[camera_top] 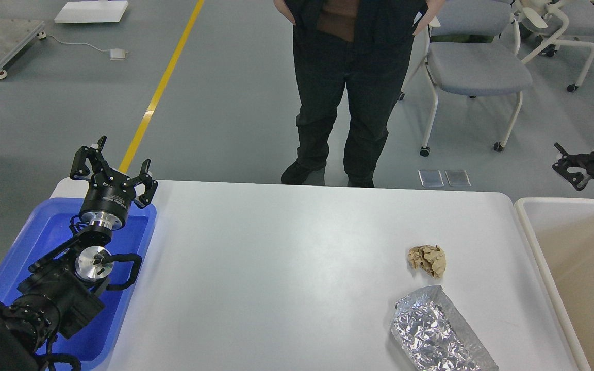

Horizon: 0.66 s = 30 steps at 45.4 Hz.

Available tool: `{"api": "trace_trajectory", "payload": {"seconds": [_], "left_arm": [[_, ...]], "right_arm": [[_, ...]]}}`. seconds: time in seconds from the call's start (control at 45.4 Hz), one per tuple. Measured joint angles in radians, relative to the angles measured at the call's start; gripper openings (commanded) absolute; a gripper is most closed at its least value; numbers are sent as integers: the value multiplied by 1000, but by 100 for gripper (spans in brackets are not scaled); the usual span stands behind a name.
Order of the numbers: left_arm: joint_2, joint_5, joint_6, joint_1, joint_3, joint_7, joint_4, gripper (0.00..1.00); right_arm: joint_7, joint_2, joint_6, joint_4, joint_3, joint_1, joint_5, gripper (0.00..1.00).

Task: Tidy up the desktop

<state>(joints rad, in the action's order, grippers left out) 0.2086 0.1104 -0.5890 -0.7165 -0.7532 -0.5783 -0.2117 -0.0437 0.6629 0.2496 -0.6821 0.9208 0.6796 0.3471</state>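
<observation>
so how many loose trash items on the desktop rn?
2, both right side of the desktop: crumpled brown paper ball, and silver foil bag nearer me, partly cut off by the frame.

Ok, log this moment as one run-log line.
left gripper: open, over blue tray, empty | right gripper: above beige bin, state unclear | desktop: paper wad, foil bag uncleared

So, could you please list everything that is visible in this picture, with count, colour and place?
desktop: 1, white, centre
crumpled paper ball: 1, tan, desktop right
foil bag: 1, silver, desktop near right
tray: 1, blue, left
bin: 1, cream, right
person: 1, dark clothes, behind desktop
chairs: 2, grey, upper right
floor line: 1, yellow, upper left
left gripper: 1, black, open, above tray
right gripper: 1, black, right edge, fingers unclear
</observation>
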Motion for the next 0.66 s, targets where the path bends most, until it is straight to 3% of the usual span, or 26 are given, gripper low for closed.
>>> {"api": "trace_trajectory", "payload": {"seconds": [0.661], "left_arm": [[0, 0, -1, 0, 0, 0, 0, 100]], "right_arm": [[2, -301, 88, -26, 48, -64, 45, 100]]}}
